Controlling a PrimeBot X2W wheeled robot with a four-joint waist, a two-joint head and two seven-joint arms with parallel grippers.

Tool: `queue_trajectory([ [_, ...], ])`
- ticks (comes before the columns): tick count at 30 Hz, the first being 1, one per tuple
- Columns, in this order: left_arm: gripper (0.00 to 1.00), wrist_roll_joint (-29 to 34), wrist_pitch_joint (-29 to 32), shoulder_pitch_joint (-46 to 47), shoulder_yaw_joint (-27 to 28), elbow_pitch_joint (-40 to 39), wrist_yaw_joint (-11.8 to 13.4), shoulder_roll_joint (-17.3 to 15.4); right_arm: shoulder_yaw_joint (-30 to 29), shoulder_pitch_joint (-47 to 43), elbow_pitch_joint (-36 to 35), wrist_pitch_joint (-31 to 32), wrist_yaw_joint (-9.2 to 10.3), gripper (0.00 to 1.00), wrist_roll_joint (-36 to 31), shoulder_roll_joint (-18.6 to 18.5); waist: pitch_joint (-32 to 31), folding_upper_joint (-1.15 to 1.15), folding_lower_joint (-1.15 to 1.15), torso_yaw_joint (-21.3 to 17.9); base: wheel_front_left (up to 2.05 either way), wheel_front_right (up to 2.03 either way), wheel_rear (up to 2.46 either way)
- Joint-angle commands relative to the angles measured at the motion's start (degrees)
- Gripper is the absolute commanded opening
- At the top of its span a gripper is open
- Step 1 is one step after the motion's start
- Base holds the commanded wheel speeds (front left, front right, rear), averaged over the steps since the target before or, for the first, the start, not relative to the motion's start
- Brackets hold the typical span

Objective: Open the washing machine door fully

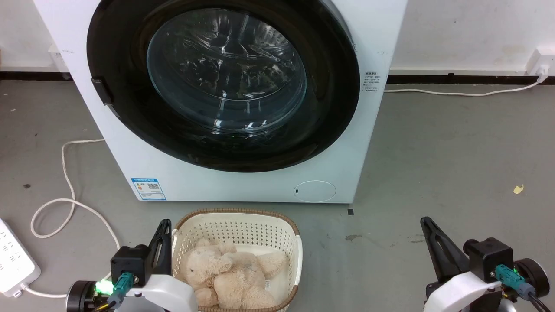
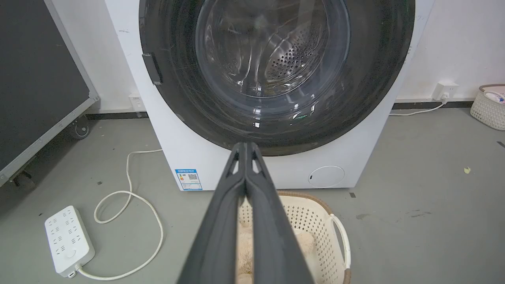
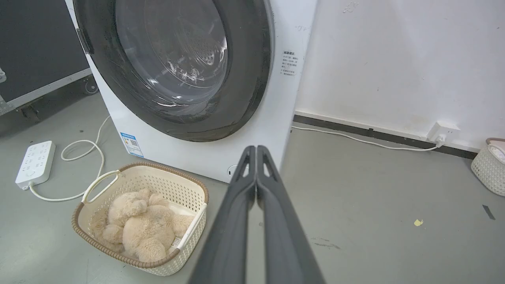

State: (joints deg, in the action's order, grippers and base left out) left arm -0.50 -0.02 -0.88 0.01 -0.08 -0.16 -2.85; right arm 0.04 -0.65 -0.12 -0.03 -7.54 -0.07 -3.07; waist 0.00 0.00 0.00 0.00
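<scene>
Washing machine door [image 1: 223, 82] sits shut, well beyond the closed left claw [image 2: 245, 146] and closed right claw [image 3: 255, 148].

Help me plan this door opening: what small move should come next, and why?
Probably raise the left tool toward the dark tab on the washing machine door. The door looks shut flush against the machine, the tab sits at its left edge, and that tool hangs low by the basket, far from the door.

Glossy black round door [image 1: 329, 108], white machine body [image 1: 243, 186]; cream hole-patterned plastic basket [image 1: 236, 229] with brown woven rim; beige plush toy [image 1: 234, 277].
</scene>
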Motion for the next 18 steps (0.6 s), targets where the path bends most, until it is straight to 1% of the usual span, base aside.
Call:
queue_trajectory([
  [1,0.00,0.5,0.0,0.9,0.0,0.1,0.2,0.0,0.0,0.6,0.1,0.0,0.05,0.00,0.1,0.2,0.0,0.00,0.00,0.0,0.00,0.00,0.00],
  [3,0.00,0.5,0.0,0.9,0.0,0.1,0.2,0.0,0.0,0.6,0.1,0.0,0.05,0.00,0.1,0.2,0.0,0.00,0.00,0.0,0.00,0.00,0.00],
  [4,1.00,0.0,0.0,0.0,0.0,0.0,0.0,0.0,0.0,0.0,0.0,0.0,0.00,1.00,0.0,0.0,0.0,0.00,0.00,0.0,0.00,0.00,0.00],
  [18,1.00,-0.3,-1.2,0.0,-0.6,0.0,-0.1,0.0,0.0,-0.2,-0.1,-1.2,0.00,1.00,0.8,0.0,0.2,0.00,0.00,0.1,0.00,0.00,0.00],
])
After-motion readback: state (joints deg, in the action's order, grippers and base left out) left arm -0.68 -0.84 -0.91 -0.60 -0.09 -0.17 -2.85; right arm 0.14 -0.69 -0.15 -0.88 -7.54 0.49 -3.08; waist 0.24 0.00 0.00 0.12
